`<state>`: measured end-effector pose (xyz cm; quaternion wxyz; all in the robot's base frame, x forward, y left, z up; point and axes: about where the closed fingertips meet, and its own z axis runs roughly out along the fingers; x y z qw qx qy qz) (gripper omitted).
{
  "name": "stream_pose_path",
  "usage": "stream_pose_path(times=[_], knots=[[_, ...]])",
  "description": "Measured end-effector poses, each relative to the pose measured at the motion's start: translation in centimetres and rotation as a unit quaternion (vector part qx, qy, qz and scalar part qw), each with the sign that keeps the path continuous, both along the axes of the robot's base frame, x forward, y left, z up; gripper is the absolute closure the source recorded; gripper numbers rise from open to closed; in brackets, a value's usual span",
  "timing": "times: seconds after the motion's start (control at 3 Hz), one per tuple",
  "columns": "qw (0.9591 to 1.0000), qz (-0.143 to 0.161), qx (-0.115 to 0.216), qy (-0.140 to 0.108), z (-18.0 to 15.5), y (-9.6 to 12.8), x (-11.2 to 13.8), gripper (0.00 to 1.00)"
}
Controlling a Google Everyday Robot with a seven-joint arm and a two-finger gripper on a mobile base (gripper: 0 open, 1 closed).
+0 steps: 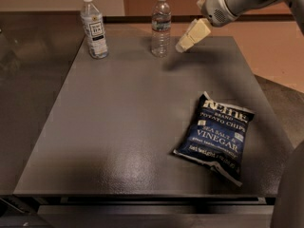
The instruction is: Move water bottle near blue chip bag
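The water bottle (160,25) is clear ribbed plastic with a white cap and a narrow dark label band. It stands upright at the far edge of the dark grey table (118,127), near the middle. The blue chip bag (216,136) lies flat at the front right, with white "Sea Salt & Vinegar" lettering. My gripper (186,41), with cream-coloured fingers, hangs above the table just right of the water bottle, a short gap away. It holds nothing.
A second bottle (94,26) with a large white-and-black label stands at the far left of the table. A wooden wall runs behind the table. The floor drops away past the right edge.
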<state>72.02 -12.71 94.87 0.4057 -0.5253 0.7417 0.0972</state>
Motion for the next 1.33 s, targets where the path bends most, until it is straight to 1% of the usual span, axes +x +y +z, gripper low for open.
stream_pose_path(times=[0.33,1.0,1.33], knots=[[0.9997,0.008,0.021,0.004,-0.7,2.2,2.3,0.0],[0.9987,0.03,0.036,0.023,-2.2,6.5,5.2,0.0],[0.9982,0.032,0.039,0.032,-2.7,7.8,6.3,0.15]])
